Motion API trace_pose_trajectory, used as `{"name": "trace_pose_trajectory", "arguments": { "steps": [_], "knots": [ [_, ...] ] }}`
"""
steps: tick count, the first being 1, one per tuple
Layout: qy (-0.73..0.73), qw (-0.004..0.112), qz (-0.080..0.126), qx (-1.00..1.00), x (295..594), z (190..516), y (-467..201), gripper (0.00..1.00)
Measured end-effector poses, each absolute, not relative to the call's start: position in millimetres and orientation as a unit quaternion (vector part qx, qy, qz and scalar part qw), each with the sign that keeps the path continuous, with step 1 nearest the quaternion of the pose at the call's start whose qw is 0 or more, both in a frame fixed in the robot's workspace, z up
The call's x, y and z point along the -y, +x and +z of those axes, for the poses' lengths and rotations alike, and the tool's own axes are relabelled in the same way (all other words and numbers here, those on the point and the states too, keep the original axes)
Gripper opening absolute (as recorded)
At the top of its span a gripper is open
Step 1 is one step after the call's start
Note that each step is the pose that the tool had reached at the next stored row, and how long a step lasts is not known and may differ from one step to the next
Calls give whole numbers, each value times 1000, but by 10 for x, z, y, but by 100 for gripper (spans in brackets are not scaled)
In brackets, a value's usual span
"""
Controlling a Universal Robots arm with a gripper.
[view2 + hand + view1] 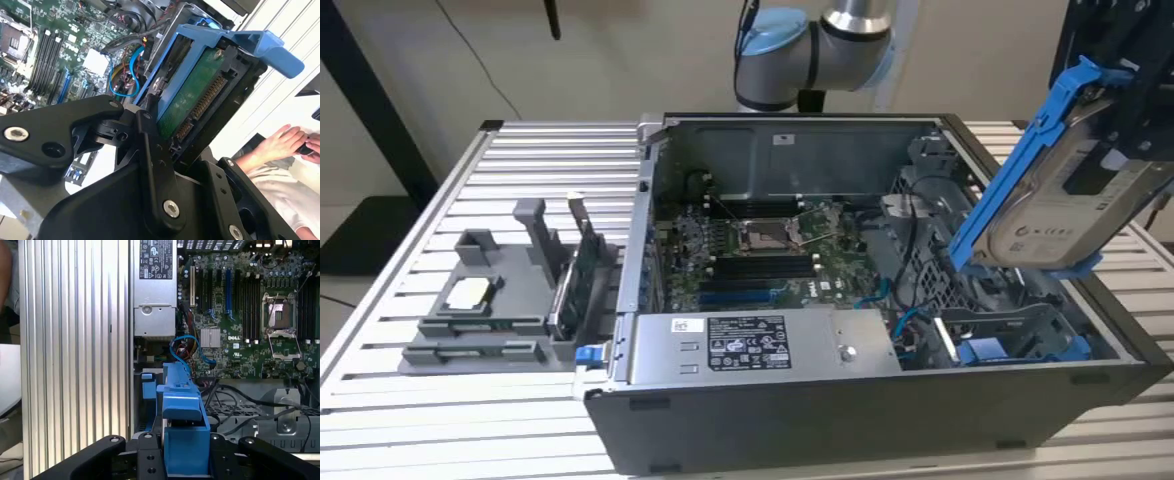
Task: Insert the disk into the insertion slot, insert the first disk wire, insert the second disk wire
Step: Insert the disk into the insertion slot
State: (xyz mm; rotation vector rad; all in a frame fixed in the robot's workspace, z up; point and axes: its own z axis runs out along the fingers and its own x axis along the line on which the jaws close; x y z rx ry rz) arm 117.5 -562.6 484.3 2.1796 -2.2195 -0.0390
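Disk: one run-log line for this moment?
black gripper: shut on silver-grey hard disk in blue caddy | disk: tilted, above open dark grey computer case | insertion: not done

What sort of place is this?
Probably a robotics lab bench: an open computer case stands on a slatted metal table, and a robot arm holds the disk over it.

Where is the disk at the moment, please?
The disk hangs tilted in the gripper at the exterior view's right, above that end of the open computer case.
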Motion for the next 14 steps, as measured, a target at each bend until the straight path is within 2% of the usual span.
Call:
{"name": "trace_pose_trajectory", "arguments": {
  "steps": [14],
  "knots": [
    [700,16,-12,713,5627,4776,1175,33]
  ]
}}
